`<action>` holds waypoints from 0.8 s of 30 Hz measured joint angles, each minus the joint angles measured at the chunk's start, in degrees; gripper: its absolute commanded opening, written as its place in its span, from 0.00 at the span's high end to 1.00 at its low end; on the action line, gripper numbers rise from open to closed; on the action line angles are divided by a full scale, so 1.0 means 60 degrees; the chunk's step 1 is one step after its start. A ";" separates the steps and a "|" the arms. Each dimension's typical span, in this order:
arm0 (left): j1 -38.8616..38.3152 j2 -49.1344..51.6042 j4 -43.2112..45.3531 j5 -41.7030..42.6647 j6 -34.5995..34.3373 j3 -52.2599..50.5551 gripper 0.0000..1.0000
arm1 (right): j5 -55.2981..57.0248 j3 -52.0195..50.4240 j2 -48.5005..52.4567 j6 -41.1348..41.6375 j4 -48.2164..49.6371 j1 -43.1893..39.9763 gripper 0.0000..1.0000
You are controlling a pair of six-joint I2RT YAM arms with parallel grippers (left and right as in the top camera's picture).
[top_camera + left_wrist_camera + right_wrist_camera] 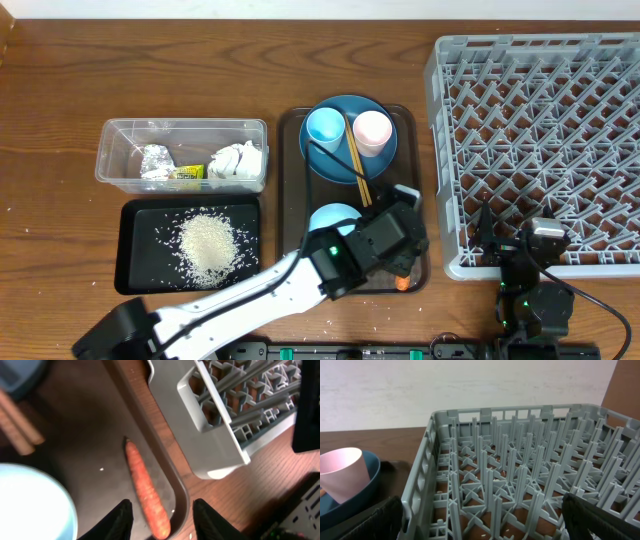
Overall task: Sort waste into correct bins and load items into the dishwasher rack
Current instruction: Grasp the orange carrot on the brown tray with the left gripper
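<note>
My left gripper (161,519) is open, its fingers still well above the small orange carrot (146,491), which lies by the right rim of the dark brown serving tray (172,480); overhead the carrot (402,282) shows beside the arm. The pale bowl (333,217) sits on the tray below the dark blue plate (336,152), which holds the light blue cup (325,127), pink cup (373,130) and chopsticks (356,160). The clear tub (183,153) holds tissue (238,160), foil (155,160) and wrapper (186,172). Rice (207,245) lies in the black tray (140,260). My right gripper (480,515) is open over the grey rack (545,140).
The rack's corner (220,455) stands close right of the carrot. The brown tray's raised rim runs between carrot and rack. The pink cup (340,477) on the plate shows left of the rack in the right wrist view. A few rice grains lie on the tray floor.
</note>
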 measured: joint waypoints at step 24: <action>-0.0936 0.2175 0.0539 -0.0197 -0.0004 0.0000 0.72 | 0.0004 0.0000 0.0000 0.0000 0.0000 0.0000 0.01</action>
